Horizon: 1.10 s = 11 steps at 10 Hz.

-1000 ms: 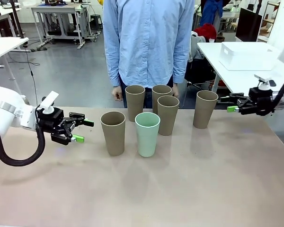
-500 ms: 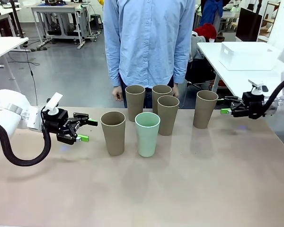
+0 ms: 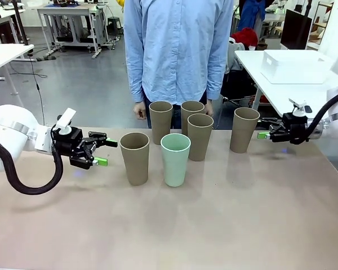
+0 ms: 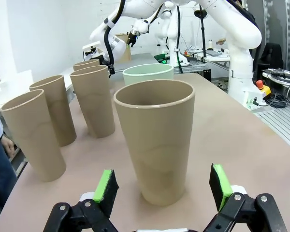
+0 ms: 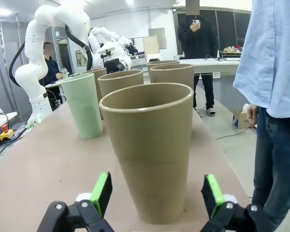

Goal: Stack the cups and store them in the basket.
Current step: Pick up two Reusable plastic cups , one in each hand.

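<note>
Your left gripper sits at the left middle of the front view, jaws spread wide and holding nothing. Its fingers point at the nearest tan cup, near it but not touching. In the left wrist view that nearest tan cup stands upright at the centre of the frame, in line with the gap of the left gripper, and both green pads stand clear of its wall

Your right gripper is at the right middle of the front view, jaws also wide apart and empty. Its tips are just beside the rightmost tan cup, and you cannot tell from here whether they touch. In the right wrist view the rightmost tan cup stands at the centre, with the fingers of the right gripper on either side of its base and space showing at each pad

All 6 cups stand upright and unstacked on the table. The mint green cup is at centre, just right of the nearest tan cup. The middle tan cup is just behind it, with the back-left tan cup and back-right tan cup at the far edge

The basket sits at the upper right of the frame on a separate white table, well apart from the cups

A person in a light blue shirt stands at top centre, one hand just beside the back-left tan cup
</note>
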{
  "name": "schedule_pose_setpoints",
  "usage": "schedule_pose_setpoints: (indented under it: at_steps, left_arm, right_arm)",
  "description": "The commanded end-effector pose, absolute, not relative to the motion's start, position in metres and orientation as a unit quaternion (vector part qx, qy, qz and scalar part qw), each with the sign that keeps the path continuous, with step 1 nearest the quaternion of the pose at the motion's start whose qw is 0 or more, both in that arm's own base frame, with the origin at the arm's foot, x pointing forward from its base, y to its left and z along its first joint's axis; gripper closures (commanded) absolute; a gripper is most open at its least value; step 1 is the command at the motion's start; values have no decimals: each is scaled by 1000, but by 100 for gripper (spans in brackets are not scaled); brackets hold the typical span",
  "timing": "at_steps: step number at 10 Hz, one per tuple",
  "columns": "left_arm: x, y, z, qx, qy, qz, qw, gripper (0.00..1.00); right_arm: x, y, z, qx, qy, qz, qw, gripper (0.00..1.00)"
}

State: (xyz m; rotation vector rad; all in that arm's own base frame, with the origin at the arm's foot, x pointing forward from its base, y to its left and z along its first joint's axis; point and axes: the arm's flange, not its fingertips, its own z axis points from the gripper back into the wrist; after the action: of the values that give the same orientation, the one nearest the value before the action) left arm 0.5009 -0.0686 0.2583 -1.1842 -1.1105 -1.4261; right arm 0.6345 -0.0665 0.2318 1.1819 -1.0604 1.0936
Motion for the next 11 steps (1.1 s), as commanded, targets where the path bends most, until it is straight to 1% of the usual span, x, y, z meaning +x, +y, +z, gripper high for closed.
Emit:
schedule_pose_setpoints:
  at_steps: [1, 6, 11]
  left_arm:
    - [509, -80, 253, -478, -467, -586, 459, 0]
    - [523, -100, 247, -497, -446, -594, 450, 0]
    - [526, -115, 243, -509, -440, -601, 431, 0]
  right_arm:
    - [641, -60, 235, 508, -458, 467, 561, 0]
    - [645, -38, 226, 509, -447, 474, 563, 0]
    - [650, -28, 219, 516, -440, 474, 561, 0]
